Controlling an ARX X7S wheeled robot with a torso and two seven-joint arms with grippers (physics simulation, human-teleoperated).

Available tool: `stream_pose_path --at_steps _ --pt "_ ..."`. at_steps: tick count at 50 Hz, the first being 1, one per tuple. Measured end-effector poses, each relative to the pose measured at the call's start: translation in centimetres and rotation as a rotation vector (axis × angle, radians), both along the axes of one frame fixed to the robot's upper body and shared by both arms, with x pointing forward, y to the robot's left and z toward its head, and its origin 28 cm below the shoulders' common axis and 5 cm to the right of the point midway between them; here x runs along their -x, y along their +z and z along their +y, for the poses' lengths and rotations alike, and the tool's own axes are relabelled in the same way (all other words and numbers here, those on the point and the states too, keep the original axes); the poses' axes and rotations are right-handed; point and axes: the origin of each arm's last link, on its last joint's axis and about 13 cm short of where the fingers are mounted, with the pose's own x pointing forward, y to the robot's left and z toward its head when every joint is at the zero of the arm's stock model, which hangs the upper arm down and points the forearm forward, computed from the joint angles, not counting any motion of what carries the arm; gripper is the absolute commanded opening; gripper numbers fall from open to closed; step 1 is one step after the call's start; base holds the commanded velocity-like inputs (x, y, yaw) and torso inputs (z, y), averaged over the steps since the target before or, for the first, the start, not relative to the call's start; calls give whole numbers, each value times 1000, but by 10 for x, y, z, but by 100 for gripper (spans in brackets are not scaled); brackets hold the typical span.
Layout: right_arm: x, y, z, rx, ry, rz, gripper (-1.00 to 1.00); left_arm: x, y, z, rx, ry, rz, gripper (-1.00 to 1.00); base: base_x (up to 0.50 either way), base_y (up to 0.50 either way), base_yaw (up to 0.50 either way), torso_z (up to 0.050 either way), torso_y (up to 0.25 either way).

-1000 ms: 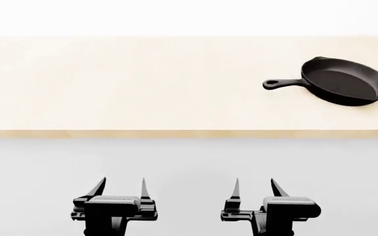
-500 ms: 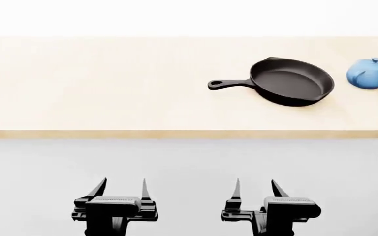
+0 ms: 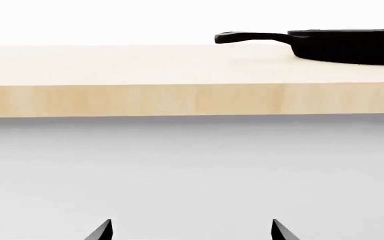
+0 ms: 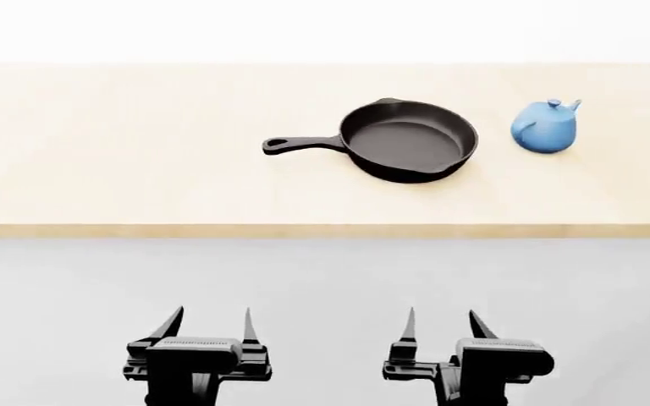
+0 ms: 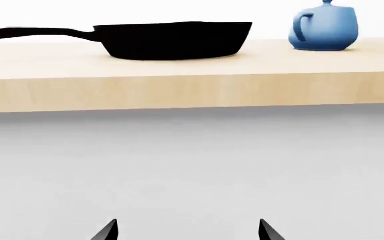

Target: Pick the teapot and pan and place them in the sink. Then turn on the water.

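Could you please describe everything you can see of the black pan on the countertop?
The pan is a round, black, matte skillet that looks like cast iron, with a greyish flat base and low sloped walls. Its long handle, with a hole at its end, points toward the robot's left. It sits upright and empty on the light wood countertop, touching nothing else. The blue teapot stands apart on its right. Neither hand is near it.

Pan (image 3: 339,45): in the left wrist view, bowl cut off at picture edge.
Left pincer (image 3: 190,231), right pincer (image 5: 186,231): wrist views show fingertips only.
Bench (image 4: 133,152): both ends run out of frame.
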Motion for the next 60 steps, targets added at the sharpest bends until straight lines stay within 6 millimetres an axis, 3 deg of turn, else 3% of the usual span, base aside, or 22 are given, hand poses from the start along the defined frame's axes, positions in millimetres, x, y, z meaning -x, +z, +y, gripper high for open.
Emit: stream_pose_path --at_steps 8,13,18,28,34,44,60 --pt "1 7 -4 8 -19 -14 100 2 10 3 7 3 -9 100 0 -375 0 50 71" --pt "5 22 -8 29 -23 -45 100 6 29 9 4 -3 -29 100 0 0 0 6 0" --pt "11 54 -16 57 -24 -84 100 8 70 20 -1 -16 -59 100 0 0 0 0 0" --pt "19 143 -34 93 -62 -205 100 9 174 38 26 -31 -166 100 180 0 0 0 0" --pt "26 180 -36 116 -68 -270 100 16 211 41 -40 -54 -218 100 500 0 0 0 0" --pt "38 206 -36 171 -76 -306 100 24 237 44 -151 -59 -272 100 500 0 0 0 0" --pt "45 216 -37 202 -97 -306 100 28 249 46 -228 -49 -303 100 500 0 0 0 1"
